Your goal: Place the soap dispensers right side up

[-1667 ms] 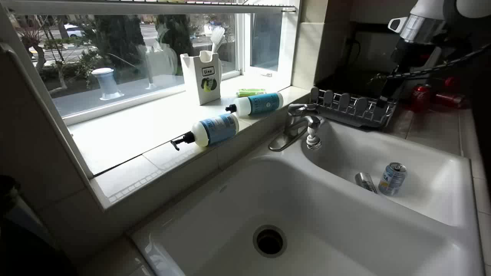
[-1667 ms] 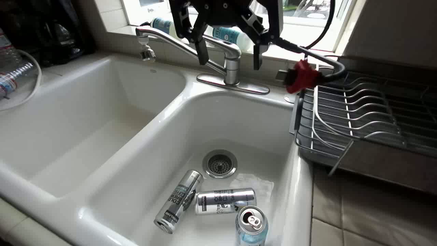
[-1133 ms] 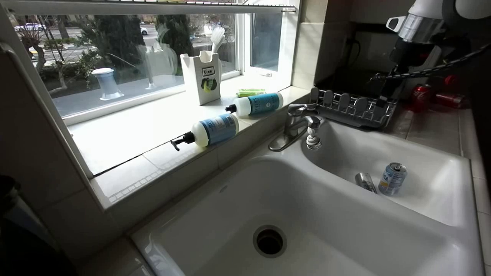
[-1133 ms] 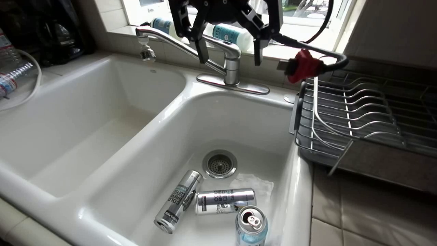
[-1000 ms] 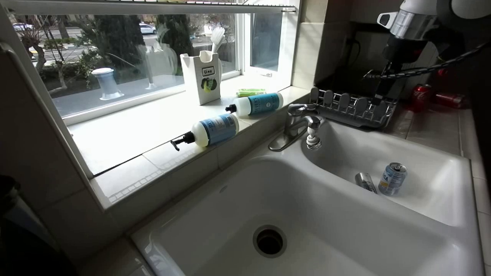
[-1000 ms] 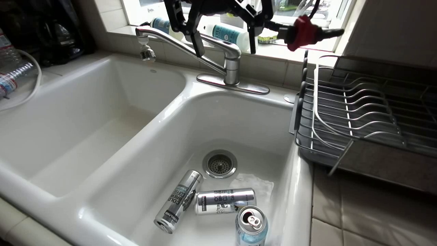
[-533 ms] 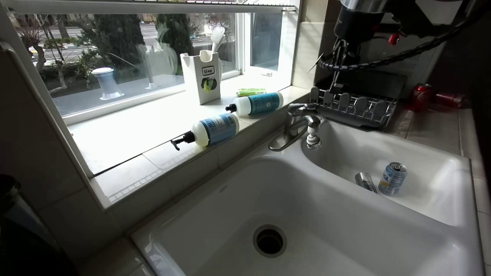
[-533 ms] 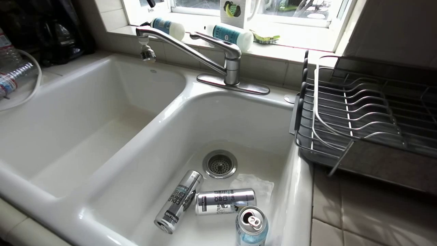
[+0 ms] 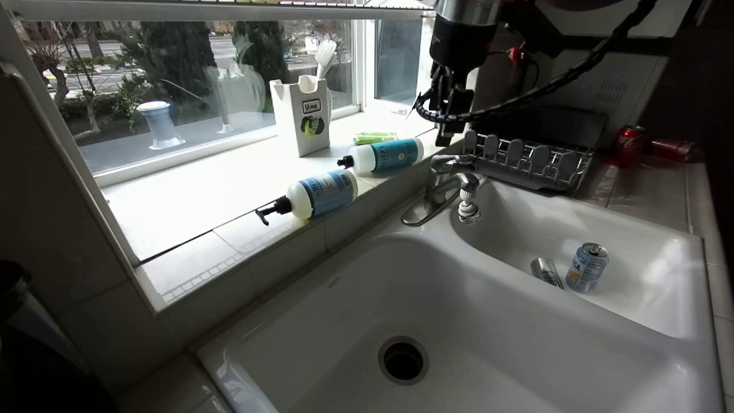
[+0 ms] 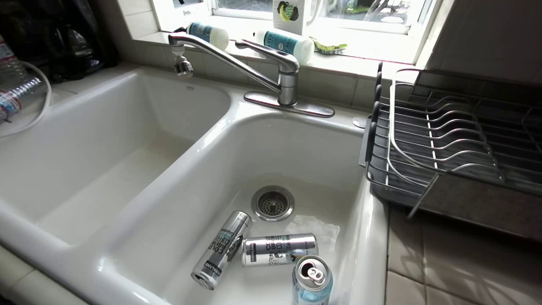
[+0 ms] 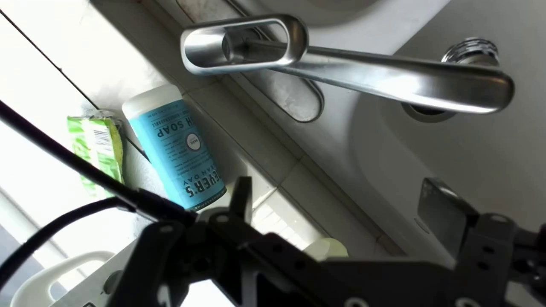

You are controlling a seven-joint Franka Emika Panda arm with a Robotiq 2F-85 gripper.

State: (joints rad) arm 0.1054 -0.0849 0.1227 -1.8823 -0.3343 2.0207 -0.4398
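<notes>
Two soap dispensers lie on their sides on the window sill. The blue-labelled one (image 9: 328, 194) lies at the sill's front edge, pump outward; it also shows behind the faucet spout (image 10: 209, 34). The teal-labelled one (image 9: 393, 156) lies nearer the faucet, and shows in the other views too (image 10: 286, 44) (image 11: 177, 149). In the wrist view only the pale base of the blue-labelled dispenser (image 11: 330, 248) shows past my gripper. My gripper (image 11: 341, 198) is open and empty, fingers wide apart. In an exterior view the gripper (image 9: 447, 137) hangs above the sill's end, beside the teal-labelled dispenser and above the faucet.
The faucet (image 9: 438, 192) stands close below the gripper. A white holder with a brush (image 9: 301, 117) and a green packet (image 9: 374, 139) are on the sill. A dish rack (image 9: 527, 158) is beside the sink. Several cans (image 10: 279, 250) lie or stand in a basin.
My gripper has moved from over the dish rack toward the window and the dispensers. It has gone up out of an exterior view. The dispensers have not moved.
</notes>
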